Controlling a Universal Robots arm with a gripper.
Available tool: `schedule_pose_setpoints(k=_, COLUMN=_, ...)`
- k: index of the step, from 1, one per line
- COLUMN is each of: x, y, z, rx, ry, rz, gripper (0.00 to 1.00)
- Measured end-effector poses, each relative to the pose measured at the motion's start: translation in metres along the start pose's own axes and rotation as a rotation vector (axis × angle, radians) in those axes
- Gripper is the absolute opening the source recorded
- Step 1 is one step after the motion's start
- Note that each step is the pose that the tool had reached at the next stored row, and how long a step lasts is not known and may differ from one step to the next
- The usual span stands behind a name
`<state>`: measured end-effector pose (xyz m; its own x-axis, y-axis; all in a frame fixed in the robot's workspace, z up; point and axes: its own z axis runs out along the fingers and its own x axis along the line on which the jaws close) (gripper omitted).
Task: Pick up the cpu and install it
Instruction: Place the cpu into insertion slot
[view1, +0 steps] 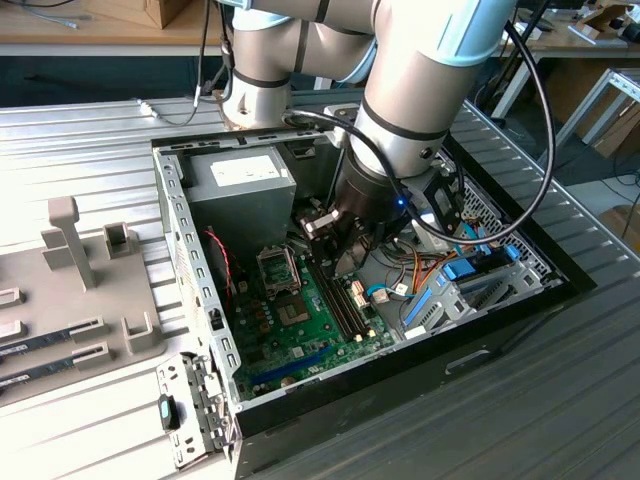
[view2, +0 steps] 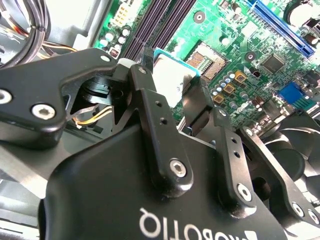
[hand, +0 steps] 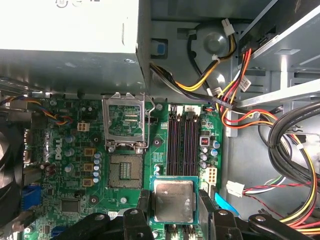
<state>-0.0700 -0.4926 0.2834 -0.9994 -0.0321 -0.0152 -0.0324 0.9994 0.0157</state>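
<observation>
The gripper (hand: 172, 212) holds the cpu (hand: 173, 201) by its edges between closed jaws, above the motherboard (hand: 80, 165) near the open socket (hand: 124, 171); I judge that a tilted or offset descent could bend the socket's contacts

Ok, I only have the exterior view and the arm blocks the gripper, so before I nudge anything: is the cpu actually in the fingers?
Observer: Yes. In both wrist views the gripper grips the cpu by two opposite edges, metal top towards the first wrist camera.
Operator: Is the socket ready for it?
Observer: The socket lies open with its contacts bare, and its hold-down frame is swung up.
Operator: Is the chip over it?
Observer: No. In the first wrist view it is off to one side of the socket, by the end of the memory slots.
</observation>
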Motion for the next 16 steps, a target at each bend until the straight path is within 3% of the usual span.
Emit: schedule_pose_setpoints(k=16, x=0.0009, y=0.0, z=0.0026, rx=0.0, ry=0.0, rz=0.0, gripper=0.47)
